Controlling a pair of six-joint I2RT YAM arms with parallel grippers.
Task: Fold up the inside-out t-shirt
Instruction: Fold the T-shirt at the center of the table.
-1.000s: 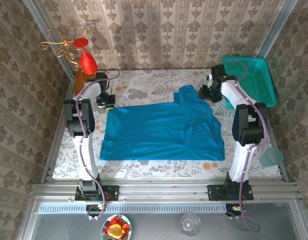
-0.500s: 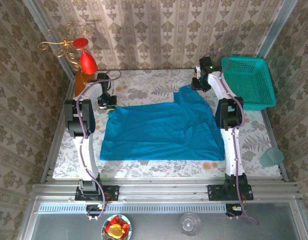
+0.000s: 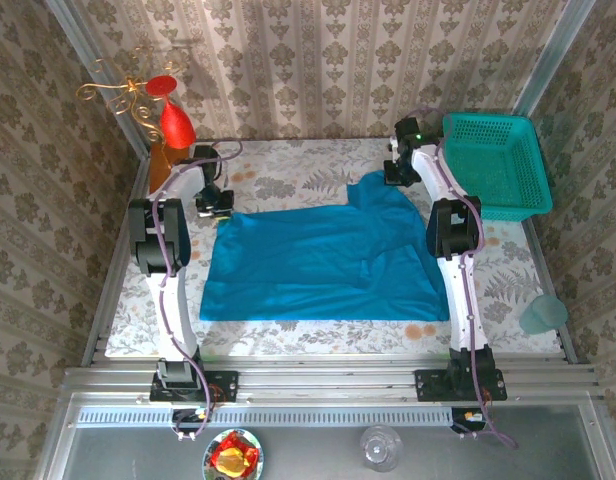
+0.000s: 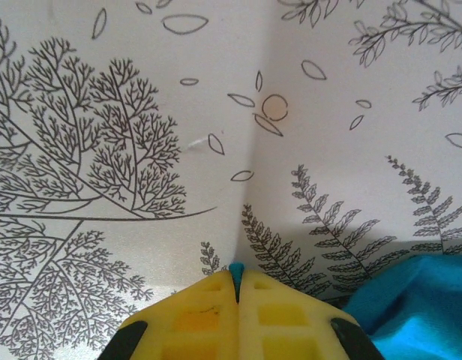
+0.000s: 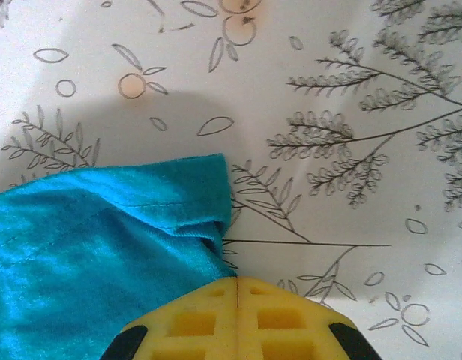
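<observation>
Both grippers are pinching the far edge of the t-shirt [image 3: 323,262], which is lying spread across the middle of the table [image 3: 288,165].

The soft teal knit is lying mostly flat with shallow wrinkles. The left gripper [image 4: 236,274] is pressing its waffled yellow pads [image 4: 201,315] together on a sliver of cloth. The right gripper [image 5: 237,283] is closing likewise where a stitched, curling hem is running in. A rigid green mesh basket [image 3: 498,160] is sitting at the table's far right.

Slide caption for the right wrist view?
Right gripper shut on the t-shirt at its hemmed corner, over the leaf-printed table.
</observation>
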